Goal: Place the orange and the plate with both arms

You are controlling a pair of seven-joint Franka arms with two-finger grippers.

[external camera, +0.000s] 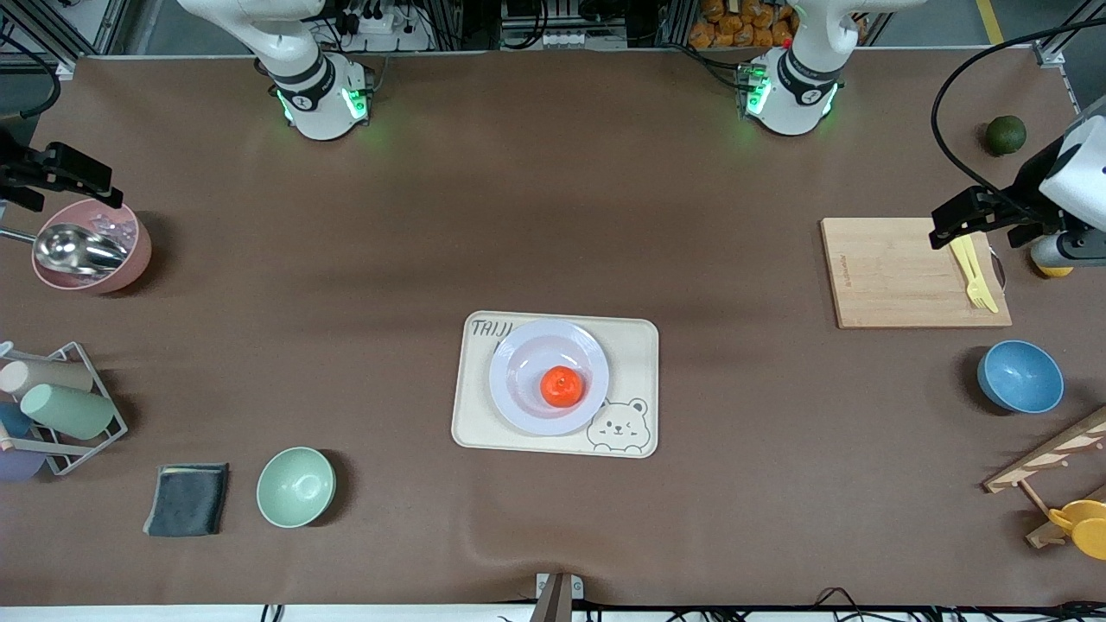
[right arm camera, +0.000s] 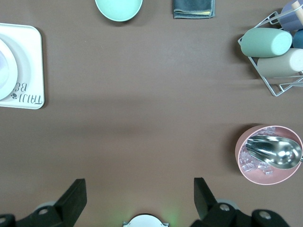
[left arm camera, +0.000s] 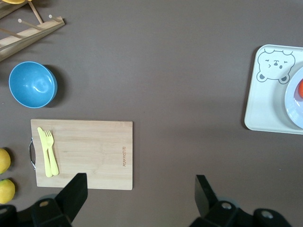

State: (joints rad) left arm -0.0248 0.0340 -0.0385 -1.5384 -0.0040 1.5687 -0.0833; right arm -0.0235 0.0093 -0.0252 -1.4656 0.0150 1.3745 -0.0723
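The orange sits in the well of the pale plate, which rests on the cream bear tray in the middle of the table. In the left wrist view an edge of the plate and a sliver of the orange show. The right wrist view catches the plate's rim. My left gripper hangs open and empty over the cutting board's edge at the left arm's end. At the right arm's end my right gripper hangs open and empty above the pink bowl.
A wooden cutting board carries yellow cutlery. Near it are a blue bowl, a dark green fruit, lemons and a wooden rack. A pink bowl with scoop, cup rack, dark cloth and green bowl lie toward the right arm's end.
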